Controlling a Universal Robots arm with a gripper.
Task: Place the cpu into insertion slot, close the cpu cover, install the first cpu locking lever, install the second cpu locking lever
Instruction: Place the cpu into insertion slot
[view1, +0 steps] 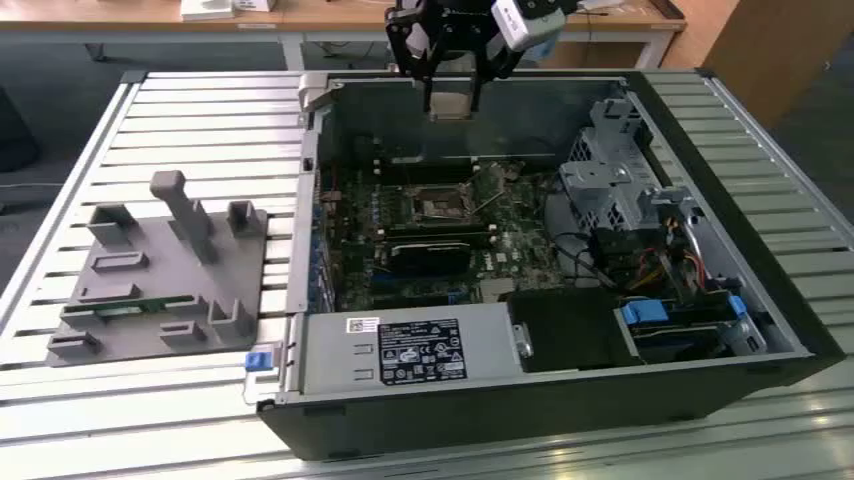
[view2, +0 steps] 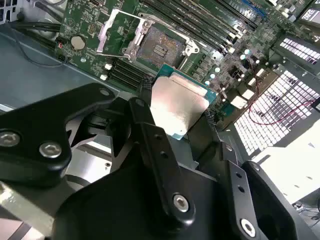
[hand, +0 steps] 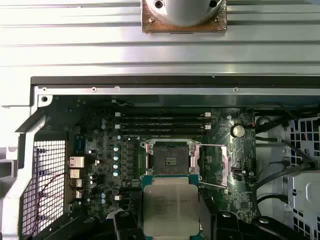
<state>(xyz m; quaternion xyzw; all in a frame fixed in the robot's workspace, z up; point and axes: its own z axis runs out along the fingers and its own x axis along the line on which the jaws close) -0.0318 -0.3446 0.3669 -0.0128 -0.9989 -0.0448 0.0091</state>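
Observation:
My gripper (view1: 451, 100) hangs above the back of the open computer case (view1: 747, 300), shut on the cpu (view1: 451, 104). In both wrist views the cpu (view2: 177, 107) (hand: 170, 205) shows its dull silver top, pinched at its edges between the black fingers (view2: 150, 135). On the green motherboard below lies the insertion slot (view1: 438, 205) (view2: 161, 47) (hand: 170, 157), uncovered and with nothing in it. The cpu cover (view2: 116, 35) (hand: 212, 160) stands swung open beside the slot. A thin wire locking lever (hand: 214, 185) sticks out next to it. The cpu is held well above the slot, apart from it.
A long black card (view1: 427, 250) sits in front of the slot and memory slots (hand: 162, 122) lie behind it. A drive cage (view1: 614, 190) and cables fill the exterior view's right of the case, a labelled power supply (view1: 407, 350) the front. A grey fixture (view1: 160, 270) stands on the slatted table.

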